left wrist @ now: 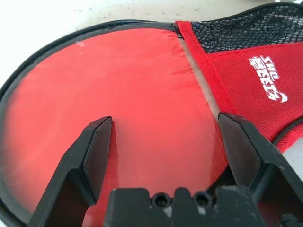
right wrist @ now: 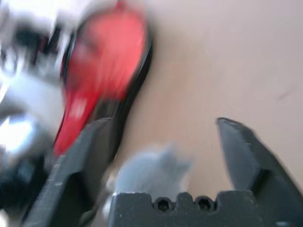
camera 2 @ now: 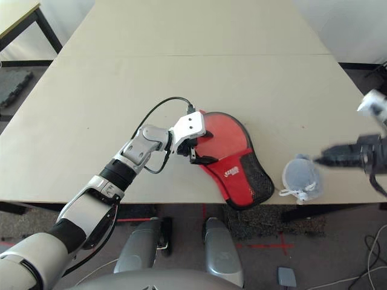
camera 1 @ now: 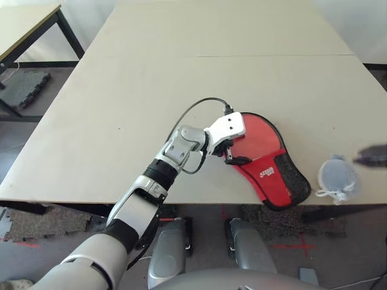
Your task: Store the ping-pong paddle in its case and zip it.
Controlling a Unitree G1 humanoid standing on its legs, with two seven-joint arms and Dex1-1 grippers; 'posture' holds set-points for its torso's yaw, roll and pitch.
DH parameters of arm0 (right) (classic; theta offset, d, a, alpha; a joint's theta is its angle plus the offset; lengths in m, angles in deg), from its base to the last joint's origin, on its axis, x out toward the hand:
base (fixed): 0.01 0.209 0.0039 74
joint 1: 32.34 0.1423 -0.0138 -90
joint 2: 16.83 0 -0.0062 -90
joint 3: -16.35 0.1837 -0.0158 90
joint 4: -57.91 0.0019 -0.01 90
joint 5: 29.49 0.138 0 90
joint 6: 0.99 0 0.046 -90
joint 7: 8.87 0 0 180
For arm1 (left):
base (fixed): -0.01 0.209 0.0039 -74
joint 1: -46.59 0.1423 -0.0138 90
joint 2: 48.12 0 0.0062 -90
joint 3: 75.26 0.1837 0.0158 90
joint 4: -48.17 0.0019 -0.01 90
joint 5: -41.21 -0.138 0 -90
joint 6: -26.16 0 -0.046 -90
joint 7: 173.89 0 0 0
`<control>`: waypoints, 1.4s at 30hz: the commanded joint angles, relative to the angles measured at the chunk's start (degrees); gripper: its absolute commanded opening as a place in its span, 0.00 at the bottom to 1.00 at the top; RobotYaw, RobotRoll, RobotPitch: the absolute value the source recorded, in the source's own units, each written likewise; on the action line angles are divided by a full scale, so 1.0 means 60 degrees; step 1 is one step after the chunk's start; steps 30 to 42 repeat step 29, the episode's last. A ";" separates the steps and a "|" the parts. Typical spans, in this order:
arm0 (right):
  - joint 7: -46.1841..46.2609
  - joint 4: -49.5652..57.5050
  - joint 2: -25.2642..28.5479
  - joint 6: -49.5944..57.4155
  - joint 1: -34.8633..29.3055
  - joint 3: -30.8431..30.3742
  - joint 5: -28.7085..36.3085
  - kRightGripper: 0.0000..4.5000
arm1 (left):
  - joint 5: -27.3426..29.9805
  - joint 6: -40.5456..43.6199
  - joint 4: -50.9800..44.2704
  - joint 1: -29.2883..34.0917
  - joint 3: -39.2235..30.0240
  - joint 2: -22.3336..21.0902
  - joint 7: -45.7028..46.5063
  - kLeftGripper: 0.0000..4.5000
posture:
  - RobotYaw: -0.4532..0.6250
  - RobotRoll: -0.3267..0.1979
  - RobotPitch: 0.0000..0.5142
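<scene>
Tabletop [camera 1: 121, 121] of pale beige board fills most of the head views, with a thin seam running across it farther back. Beyond its far left corner stands a second table [camera 1: 27, 24] on black legs, with dark floor mats [camera 1: 27, 84] on the grey floor beneath it. More dark matting and red tape marks lie on the floor under the near edge. The case [camera 1: 266, 157] lies red side up near the near edge, right of centre, its black mesh panel and white logo toward the robot. The left hand [camera 1: 233, 154] rests at the case's left rim, fingers spread wide over the red surface, holding nothing. A small whitish-grey round pouch [camera 2: 301, 176] with a cord sits just right of the case. The right hand [camera 2: 323, 158], blurred, hovers by the pouch, fingers wide apart and empty
</scene>
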 commanded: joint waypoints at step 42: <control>1.1500 -0.4080 -0.6171 -0.8713 0.1142 0.1981 -0.1962 1.00 | 0.0203 -0.2662 0.0460 0.1563 -0.6079 -0.0877 1.0915 1.00 | 0.44 0.62 0.25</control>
